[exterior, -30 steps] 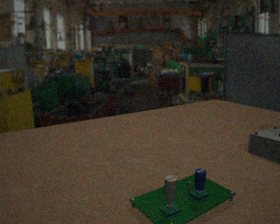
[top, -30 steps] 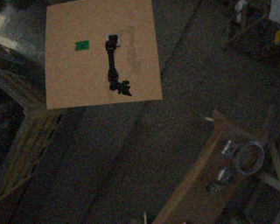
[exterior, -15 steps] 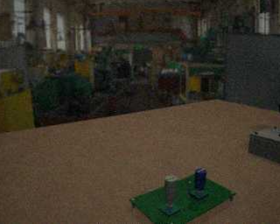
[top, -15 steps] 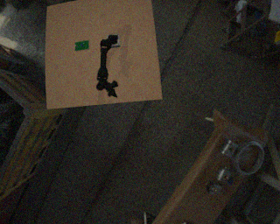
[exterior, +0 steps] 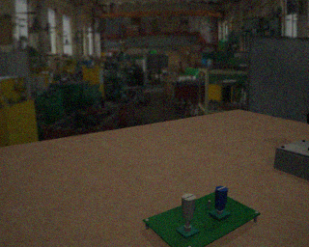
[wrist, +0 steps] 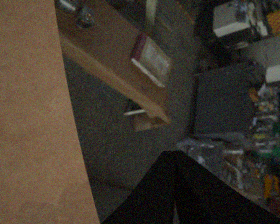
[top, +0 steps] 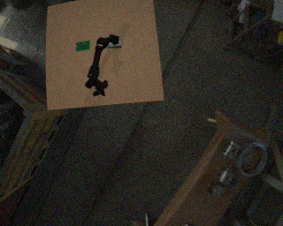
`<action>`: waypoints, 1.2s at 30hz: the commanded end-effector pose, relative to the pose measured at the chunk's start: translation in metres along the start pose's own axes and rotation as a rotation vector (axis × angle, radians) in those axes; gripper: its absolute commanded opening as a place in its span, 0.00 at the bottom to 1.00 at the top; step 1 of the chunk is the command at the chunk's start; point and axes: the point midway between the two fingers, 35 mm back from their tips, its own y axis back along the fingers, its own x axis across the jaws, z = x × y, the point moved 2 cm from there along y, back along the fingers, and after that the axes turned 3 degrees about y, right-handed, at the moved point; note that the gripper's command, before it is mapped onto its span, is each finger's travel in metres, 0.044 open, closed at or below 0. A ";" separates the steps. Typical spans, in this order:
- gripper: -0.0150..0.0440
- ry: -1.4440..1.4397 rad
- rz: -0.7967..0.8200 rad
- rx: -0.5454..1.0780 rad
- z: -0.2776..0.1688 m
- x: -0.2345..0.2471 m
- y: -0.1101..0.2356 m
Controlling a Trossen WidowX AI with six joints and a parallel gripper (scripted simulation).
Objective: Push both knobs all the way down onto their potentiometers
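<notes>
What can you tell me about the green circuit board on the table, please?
The circuit board is a flat green rectangle standing on short legs on the tan table, left of the arm's base in the top view. Two upright knobs rise from square mounts on it: a grey knob and a blue knob. Nothing touches the board; the gripper is elsewhere.
</notes>
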 end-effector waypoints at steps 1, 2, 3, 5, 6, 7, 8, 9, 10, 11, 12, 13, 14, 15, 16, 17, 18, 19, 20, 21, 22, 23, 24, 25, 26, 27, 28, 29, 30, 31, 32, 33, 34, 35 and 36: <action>0.25 -0.123 0.014 0.067 -0.026 0.008 0.017; 0.25 -0.153 0.018 0.083 -0.032 0.010 0.022; 0.25 -0.183 0.021 0.099 -0.038 0.013 0.026; 0.25 -0.210 0.025 0.133 -0.050 0.020 0.033; 0.25 -0.224 0.028 0.150 -0.056 0.024 0.037; 0.25 -0.240 0.030 0.168 -0.062 0.027 0.041; 0.25 -0.256 0.033 0.185 -0.068 0.031 0.045; 0.25 -0.281 0.034 0.198 -0.073 0.034 0.049; 0.25 -0.306 0.036 0.211 -0.077 0.036 0.053; 0.25 -0.331 0.037 0.224 -0.082 0.038 0.056; 0.25 -0.360 0.039 0.239 -0.087 0.041 0.061; 0.25 -0.391 0.040 0.254 -0.092 0.044 0.066; 0.25 -0.422 0.041 0.270 -0.097 0.047 0.070; 0.25 -0.454 0.042 0.285 -0.102 0.050 0.075; 0.25 -0.485 0.042 0.301 -0.107 0.053 0.080; 0.25 -0.516 0.043 0.316 -0.112 0.056 0.085; 0.25 -0.547 0.043 0.331 -0.116 0.059 0.090; 0.25 -0.578 0.043 0.347 -0.121 0.063 0.095; 0.25 -0.610 0.043 0.362 -0.126 0.066 0.100; 0.25 -0.641 0.042 0.378 -0.130 0.069 0.105; 0.25 -0.672 0.041 0.393 -0.134 0.073 0.110; 0.25 -0.703 0.040 0.408 -0.138 0.076 0.115; 0.25 -0.735 0.039 0.424 -0.142 0.080 0.121; 0.25 -0.766 0.038 0.439 -0.146 0.083 0.126; 0.25 -0.797 0.036 0.454 -0.150 0.087 0.131; 0.25 -0.829 0.034 0.469 -0.154 0.090 0.136; 0.25 -0.860 0.032 0.485 -0.157 0.094 0.142; 0.25 -0.891 0.030 0.500 -0.161 0.098 0.147; 0.25 -0.922 0.027 0.515 -0.164 0.102 0.152; 0.25 -0.954 0.025 0.530 -0.167 0.105 0.158; 0.25 -0.985 0.022 0.545 -0.170 0.109 0.163; 0.25 -1.016 0.019 0.560 -0.173 0.113 0.168; 0.25 -1.047 0.015 0.575 -0.176 0.117 0.174; 0.25 -1.078 0.012 0.589 -0.179 0.121 0.179; 0.25 -1.107 0.008 0.604 -0.181 0.125 0.185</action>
